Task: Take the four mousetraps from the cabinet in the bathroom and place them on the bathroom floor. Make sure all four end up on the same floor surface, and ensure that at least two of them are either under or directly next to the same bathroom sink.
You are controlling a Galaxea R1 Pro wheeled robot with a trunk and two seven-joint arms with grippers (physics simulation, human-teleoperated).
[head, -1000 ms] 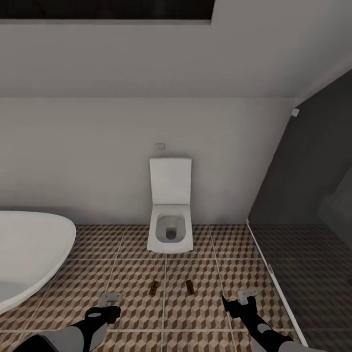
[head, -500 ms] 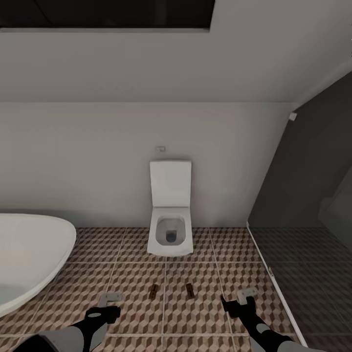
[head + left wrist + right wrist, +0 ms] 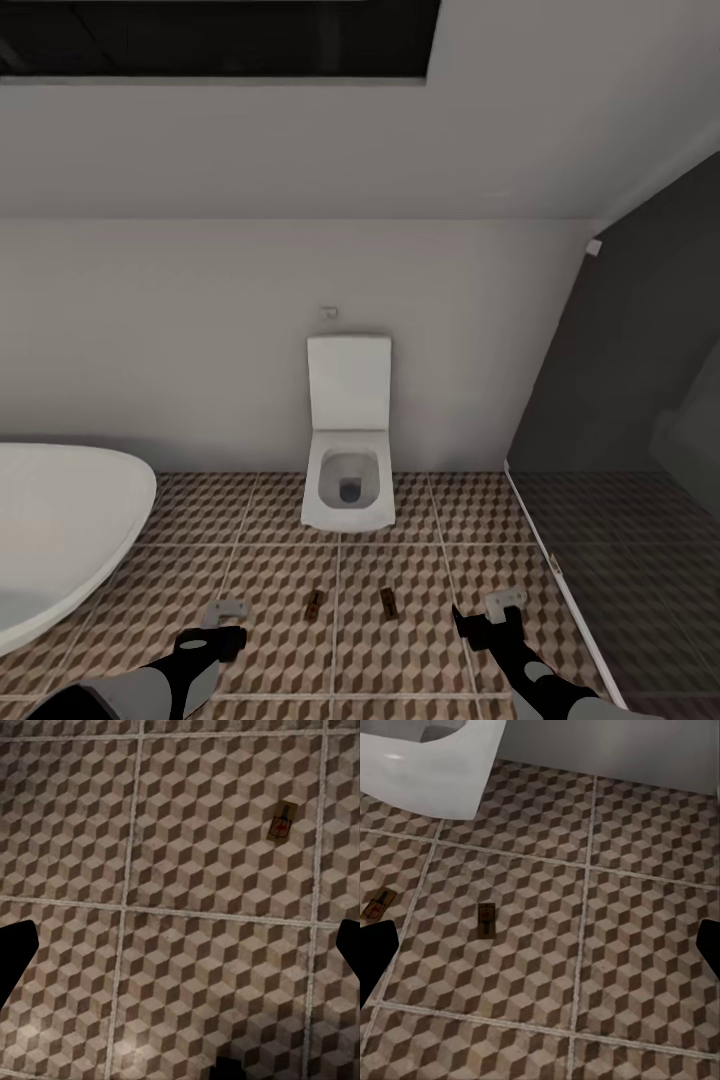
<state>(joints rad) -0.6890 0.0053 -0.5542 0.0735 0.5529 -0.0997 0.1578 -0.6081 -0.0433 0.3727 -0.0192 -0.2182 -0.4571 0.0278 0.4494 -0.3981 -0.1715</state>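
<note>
A home bathroom is showing here. A square white toilet is standing against the wall, a bathtub (big, oval) sitting on cube-patterned tiles.

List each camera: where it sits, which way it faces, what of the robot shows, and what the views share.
Head view: on the robot's head, looking forward and down at the toilet, bathtub and bathroom floor; the left gripper and right gripper show at the bottom.
Left wrist view: on the left arm, facing down at floor tiles and one mousetrap; dark fingertips at the edges.
Right wrist view: on the right arm, facing floor, toilet base and two mousetraps; dark fingertips too.
Shared: all views show the patterned tiles and a mousetrap.
</note>
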